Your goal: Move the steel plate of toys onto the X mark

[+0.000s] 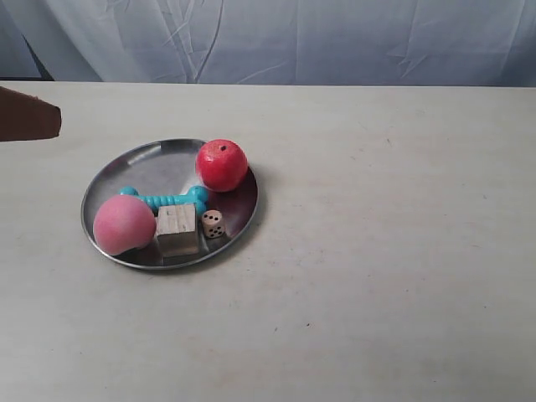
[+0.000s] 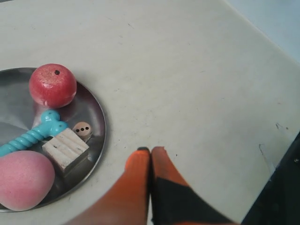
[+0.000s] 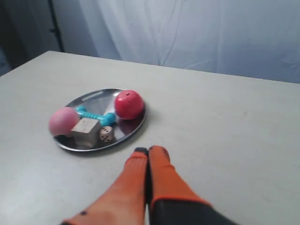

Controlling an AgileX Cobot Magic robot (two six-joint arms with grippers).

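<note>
The steel plate (image 1: 155, 163) lies on the table at the exterior view's left-centre. It carries a red apple (image 1: 222, 164), a pink peach (image 1: 123, 224), a turquoise bone (image 1: 163, 199), a pale wooden cube (image 1: 177, 229) and a small die (image 1: 213, 224). In the left wrist view, my left gripper (image 2: 150, 149) is shut and empty, its orange fingers over bare table just off the plate's rim (image 2: 100, 119). My right gripper (image 3: 149, 150) is also shut and empty, a short way from the plate (image 3: 93, 98). No X mark shows in any view.
The pale table (image 1: 385, 251) spreads wide to the exterior view's right of the plate. A white cloth backdrop (image 1: 293, 38) hangs behind the far edge. A blurred brown shape (image 1: 29, 113) juts in at the exterior view's left edge, above the plate's far side.
</note>
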